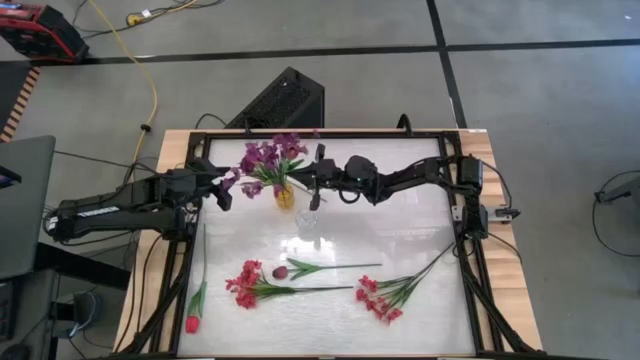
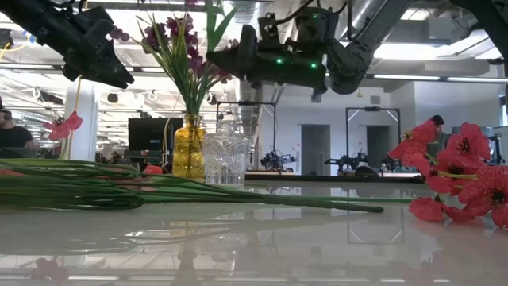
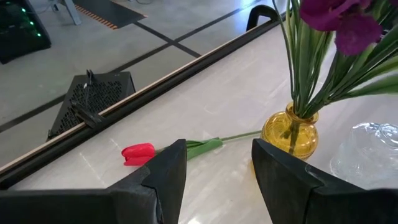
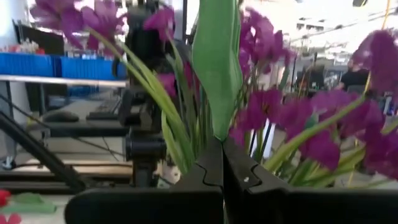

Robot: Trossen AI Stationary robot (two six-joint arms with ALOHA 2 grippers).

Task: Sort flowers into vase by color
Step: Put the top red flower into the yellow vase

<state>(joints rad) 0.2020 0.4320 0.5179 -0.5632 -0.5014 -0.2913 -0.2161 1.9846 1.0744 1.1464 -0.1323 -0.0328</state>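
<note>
Pinching a green leaf (image 4: 216,68) among purple flowers (image 1: 268,157) in the yellow vase (image 1: 285,195), the right gripper (image 1: 318,180) sits at three o'clock; the left gripper (image 1: 224,190), at nine o'clock, has jaws open, empty

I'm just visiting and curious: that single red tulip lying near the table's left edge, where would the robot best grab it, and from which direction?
Probably on the thin green stem, mid-length, coming straight down from above. The red tulip lies flat on the table, bloom toward the front edge, stem running back toward the left end effector, which is open. The stem is narrow enough to pinch across; the soft bloom could crush.
</note>
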